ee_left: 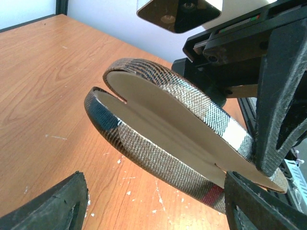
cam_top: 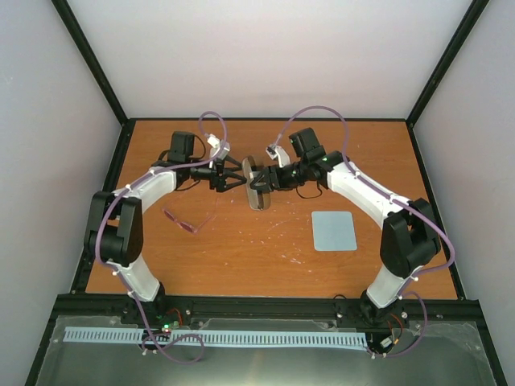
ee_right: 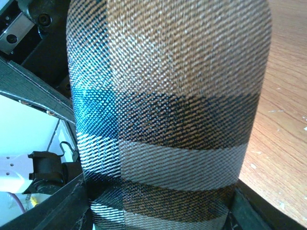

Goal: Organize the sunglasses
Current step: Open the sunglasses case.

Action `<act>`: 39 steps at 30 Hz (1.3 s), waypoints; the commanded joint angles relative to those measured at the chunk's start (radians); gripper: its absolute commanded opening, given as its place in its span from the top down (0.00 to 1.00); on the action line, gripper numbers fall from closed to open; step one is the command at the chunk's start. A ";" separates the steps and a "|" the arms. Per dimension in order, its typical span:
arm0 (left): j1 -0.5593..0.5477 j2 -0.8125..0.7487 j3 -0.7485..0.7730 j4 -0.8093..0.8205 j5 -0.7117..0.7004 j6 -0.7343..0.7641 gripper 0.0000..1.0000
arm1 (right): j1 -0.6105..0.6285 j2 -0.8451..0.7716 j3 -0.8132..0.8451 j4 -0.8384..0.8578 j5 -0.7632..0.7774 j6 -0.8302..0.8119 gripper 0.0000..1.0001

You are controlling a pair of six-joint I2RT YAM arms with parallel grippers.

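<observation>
Well, the right gripper (cam_top: 267, 178) is clamped on a plaid glasses case (ee_left: 163, 134) — its fingers (ee_right: 72, 211) press the fabric from either side, and the two halves of the case stand slightly parted. Facing it, the left gripper (cam_top: 229, 178) has its jaws spread wide, with the case just ahead of its tips. The sunglasses (cam_top: 190, 221) lie on the table (cam_top: 241, 257) behind and beside the left gripper — well apart from both grippers. A pale blue cloth (cam_top: 334, 231) lies near the right arm.

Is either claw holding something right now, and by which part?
The right gripper clamps the plaid glasses case across one end. The left gripper stands open, holding nothing.
</observation>
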 commanded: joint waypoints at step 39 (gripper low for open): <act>-0.029 -0.049 -0.021 -0.098 -0.446 0.257 0.00 | -0.052 0.062 0.005 -0.127 -0.136 -0.216 0.89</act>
